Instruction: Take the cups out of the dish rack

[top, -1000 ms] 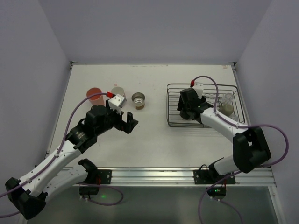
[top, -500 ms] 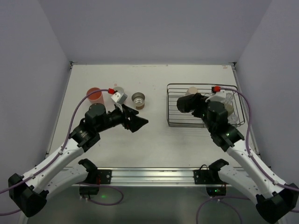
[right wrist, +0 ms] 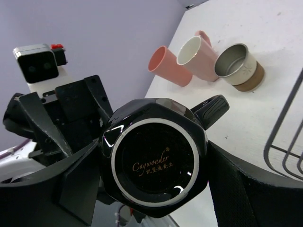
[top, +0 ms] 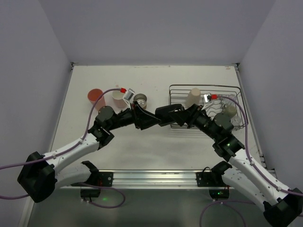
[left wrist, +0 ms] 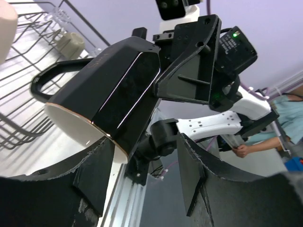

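Frame centre: my right tool (right wrist: 156, 191) clamps the black mug (right wrist: 156, 161) aloft, left of the dish rack (top: 222, 86), presenting its mouth to my left tool (left wrist: 144, 175), whose jaws straddle one side of its rim; contact cannot be told.

I read "Caywonder" in gold script on the base of the mug (right wrist: 155, 165). A line of tiny Chinese characters sits under it, too small to read.
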